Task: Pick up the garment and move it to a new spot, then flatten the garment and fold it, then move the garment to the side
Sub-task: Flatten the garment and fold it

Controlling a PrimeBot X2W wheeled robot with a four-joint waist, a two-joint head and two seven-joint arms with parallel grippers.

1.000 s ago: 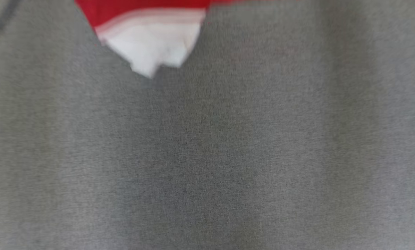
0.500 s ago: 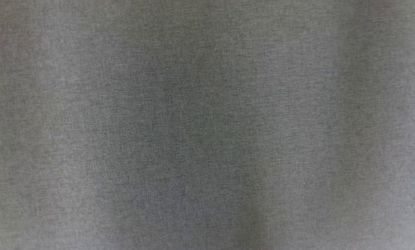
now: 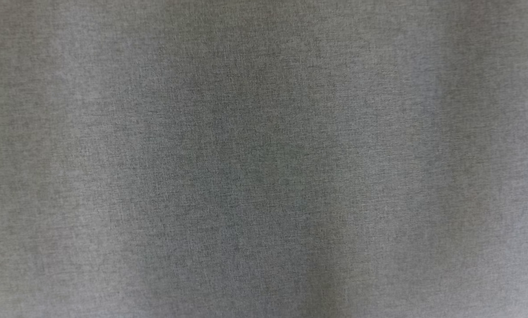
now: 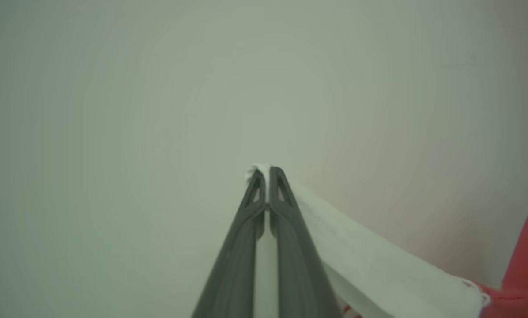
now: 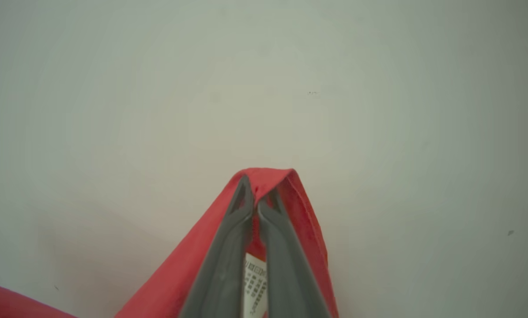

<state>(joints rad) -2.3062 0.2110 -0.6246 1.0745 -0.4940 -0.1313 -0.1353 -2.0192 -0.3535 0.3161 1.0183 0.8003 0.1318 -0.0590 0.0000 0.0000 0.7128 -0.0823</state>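
Garment | left end effector clamps white | right end effector clamps red | head view earlier showed corner

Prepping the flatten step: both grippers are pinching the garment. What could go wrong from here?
1. The left gripper pinches the garment by only a sliver of white cloth at its very end; stretching it taut could pull it free.
2. The right gripper grips a red edge folded over its tips, near the label; it may hold doubled layers, which could leave a crease when laid flat.
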